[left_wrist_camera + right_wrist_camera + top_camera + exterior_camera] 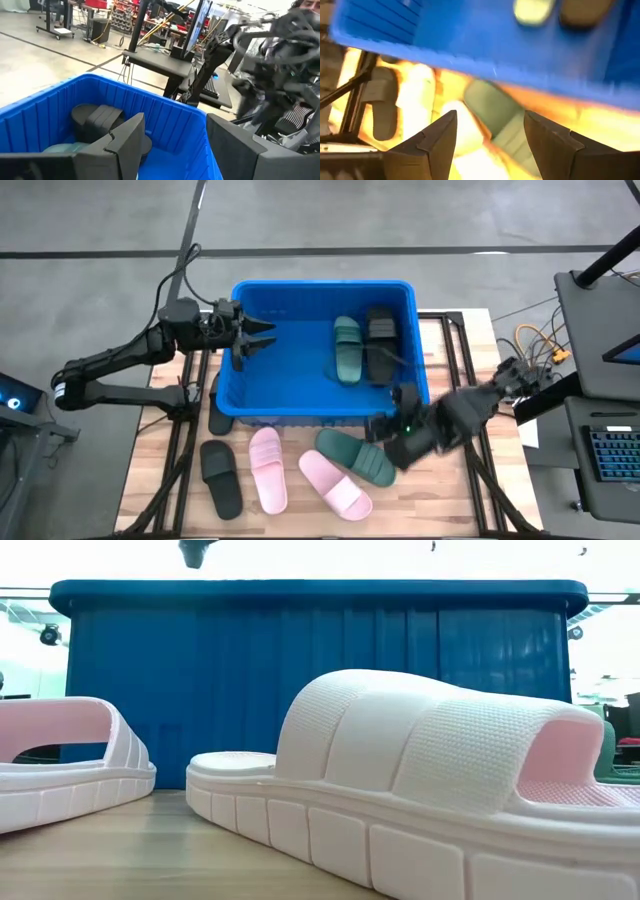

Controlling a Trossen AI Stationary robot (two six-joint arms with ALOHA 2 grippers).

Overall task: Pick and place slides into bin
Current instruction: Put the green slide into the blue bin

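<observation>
The blue bin [320,350] stands mid-table with a dark green slide [347,348] and a black slide [380,340] lying inside. In front of it on the wood lie a black slide [222,477], two pink slides [268,469] [335,485] and a dark green slide [357,456]. Another black slide [217,416] lies by the bin's near left corner. My right gripper [490,145] hangs open, slanting down, above the green slide [500,125] on the table, by the bin's near right corner [395,442]. My left gripper [175,150] is open and level over the bin's left rim [265,338].
Black frame rails [185,430] run along both sides of the wooden table. A desk with a keyboard [610,455] and cables [540,345] stands off the right edge. In the low view a pink slide [420,790] fills the foreground before the bin's wall [320,670].
</observation>
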